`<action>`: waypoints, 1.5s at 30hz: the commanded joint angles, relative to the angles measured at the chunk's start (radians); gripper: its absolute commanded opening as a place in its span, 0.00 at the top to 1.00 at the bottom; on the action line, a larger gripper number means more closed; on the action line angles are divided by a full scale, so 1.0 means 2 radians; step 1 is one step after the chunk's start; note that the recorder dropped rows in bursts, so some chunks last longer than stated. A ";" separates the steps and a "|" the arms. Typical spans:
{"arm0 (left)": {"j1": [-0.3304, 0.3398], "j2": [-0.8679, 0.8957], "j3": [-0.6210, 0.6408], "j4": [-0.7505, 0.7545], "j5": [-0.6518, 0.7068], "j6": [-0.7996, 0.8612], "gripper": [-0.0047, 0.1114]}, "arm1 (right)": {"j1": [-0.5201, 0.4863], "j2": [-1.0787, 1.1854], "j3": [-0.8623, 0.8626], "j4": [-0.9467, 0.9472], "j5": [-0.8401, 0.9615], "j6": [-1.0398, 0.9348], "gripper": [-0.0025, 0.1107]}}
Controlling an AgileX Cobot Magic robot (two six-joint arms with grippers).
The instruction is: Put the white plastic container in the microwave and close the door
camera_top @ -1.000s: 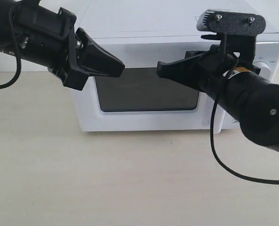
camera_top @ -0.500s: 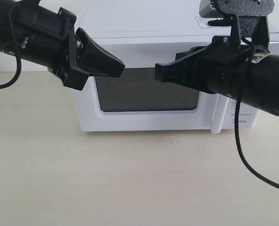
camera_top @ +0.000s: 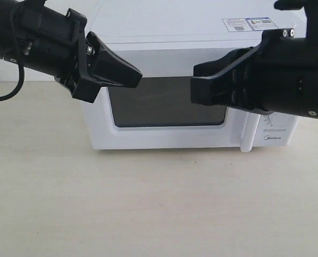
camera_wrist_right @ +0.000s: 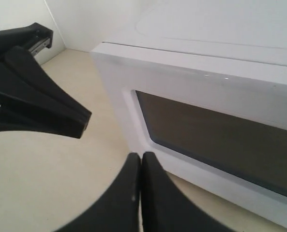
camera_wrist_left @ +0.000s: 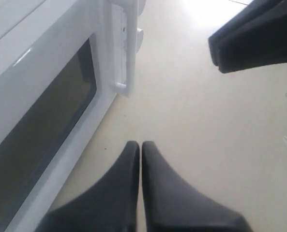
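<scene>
The white microwave [camera_top: 164,32] stands at the back of the table with its door [camera_top: 167,103] closed; the dark window faces me and the white bar handle [camera_top: 249,134] runs down its right side. My left gripper [camera_top: 139,78] hovers shut and empty in front of the door's upper left corner. In front of the window's right part my right gripper [camera_top: 193,85] hangs shut and empty, its tips pointing left. The wrist views show the closed fingers of the left gripper [camera_wrist_left: 141,144] and the right gripper [camera_wrist_right: 141,154] over the tabletop. The white plastic container is out of view.
The beige tabletop [camera_top: 159,203] spreads out in front of the microwave. A sticker [camera_top: 250,24] lies on the microwave's top at the right. A black cable [camera_top: 3,95] hangs from the left arm.
My right arm has swung up and to the right, its tip now further right along the window. The left arm has not moved. The door stays closed.
</scene>
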 commanded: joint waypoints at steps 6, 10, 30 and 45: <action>-0.001 -0.005 -0.001 0.000 -0.002 -0.004 0.93 | -0.004 -0.008 -0.002 -0.002 0.011 -0.005 0.98; -0.001 -0.005 -0.001 0.000 -0.002 -0.004 0.93 | -0.004 -0.008 -0.002 -0.002 0.011 -0.005 0.98; -0.001 -0.334 0.060 0.025 -0.085 -0.184 0.93 | -0.004 -0.008 -0.002 -0.002 0.011 -0.005 0.98; 0.007 -0.633 0.317 0.030 -0.308 -0.183 0.93 | -0.004 -0.008 -0.002 -0.002 0.011 -0.005 0.98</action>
